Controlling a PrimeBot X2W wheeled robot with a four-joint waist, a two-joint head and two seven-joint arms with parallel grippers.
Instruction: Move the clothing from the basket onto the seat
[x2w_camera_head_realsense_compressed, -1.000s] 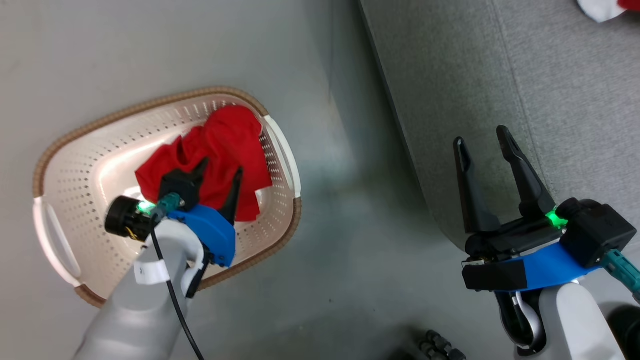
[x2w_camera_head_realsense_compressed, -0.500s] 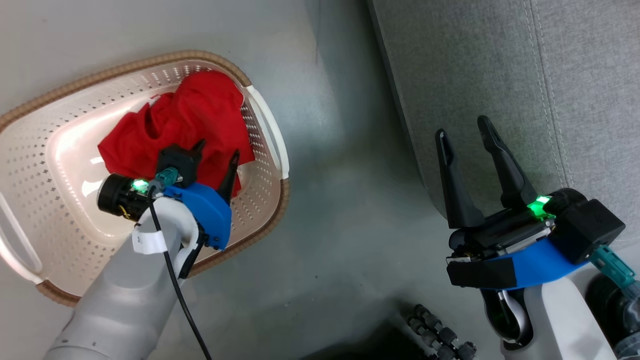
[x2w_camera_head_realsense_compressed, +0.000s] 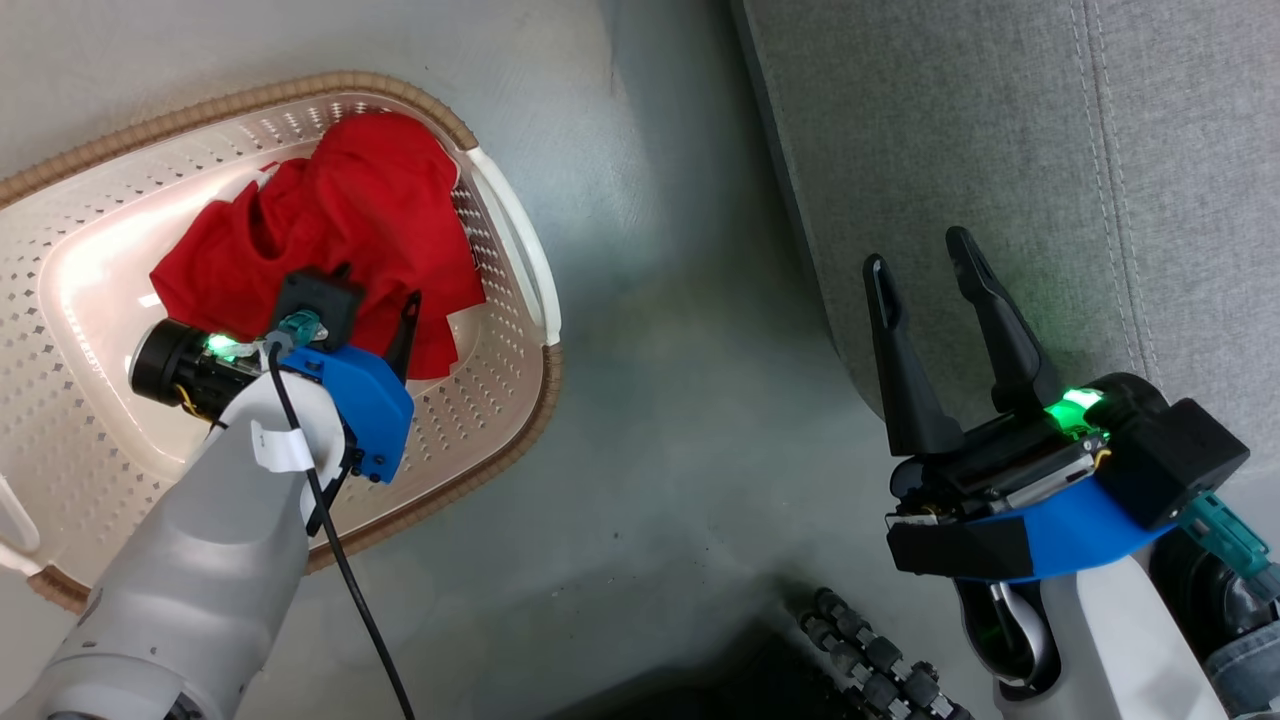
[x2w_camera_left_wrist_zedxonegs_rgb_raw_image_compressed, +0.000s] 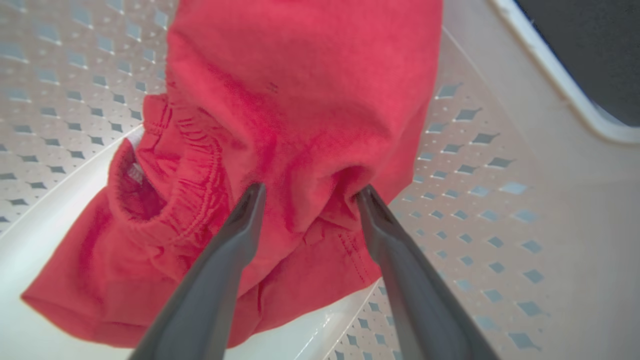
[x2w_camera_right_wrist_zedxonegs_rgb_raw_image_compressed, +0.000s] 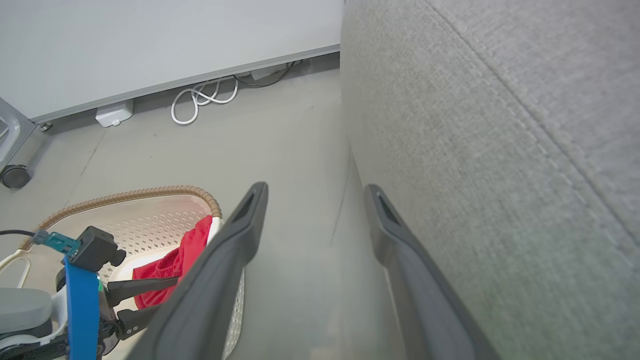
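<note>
Left gripper (x2w_camera_left_wrist_zedxonegs_rgb_raw_image_compressed: 311, 192): fingers spread, tips straddling a fold of the clothing (x2w_camera_left_wrist_zedxonegs_rgb_raw_image_compressed: 300, 100), heaped at the 1 o'clock end of the basket (x2w_camera_head_realsense_compressed: 495, 380); likely poised to pinch. Right gripper (x2w_camera_head_realsense_compressed: 918, 250) spread, empty, idle by the seat (x2w_camera_head_realsense_compressed: 1000, 150) at 3 o'clock.

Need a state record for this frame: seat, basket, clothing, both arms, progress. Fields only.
seat: grey sofa, no garment on the part in view
basket: on the floor, to the seat's left
clothing: red, crumpled, in the basket
left gripper: jaws open astride a fold of the clothing, tips pressed into it
right gripper: jaws open, empty, by the seat's edge
progress: clothing not yet lifted
</note>
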